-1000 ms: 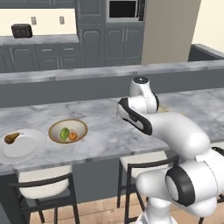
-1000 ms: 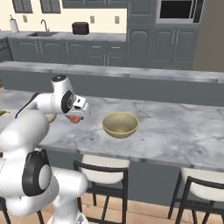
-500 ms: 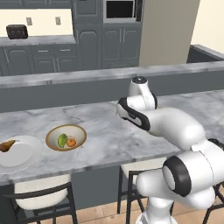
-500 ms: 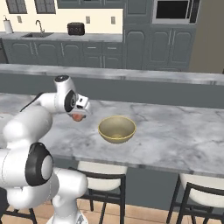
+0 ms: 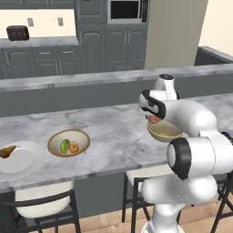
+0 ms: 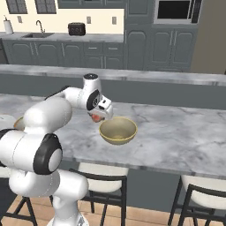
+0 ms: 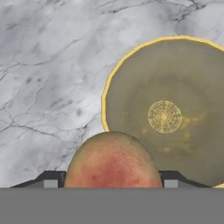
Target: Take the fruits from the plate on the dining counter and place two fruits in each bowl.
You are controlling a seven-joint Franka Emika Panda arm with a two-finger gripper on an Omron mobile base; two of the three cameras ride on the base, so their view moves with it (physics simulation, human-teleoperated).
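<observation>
Since a moment earlier the arm had moved along the surface [image 5: 113, 132] until the end effector [image 6: 98, 117], closed on the reddish-pink fruit [image 7: 113, 161], hung at the near bowl's [image 6: 118, 130] rim, while the far bowl [image 5: 69, 143] held green and orange fruits and the plate [image 5: 18, 159] the brown one.

You see a reddish-pink fruit [image 7: 113, 162] with a tan top, a tan bowl [image 7: 168, 109] with a yellow rim and a ringed centre mark, a grey-white marbled dining counter [image 5: 109, 132], a white plate [image 5: 22, 161], and green [image 5: 65, 145], orange [image 5: 74, 148] and brown [image 5: 7, 151] fruits.
</observation>
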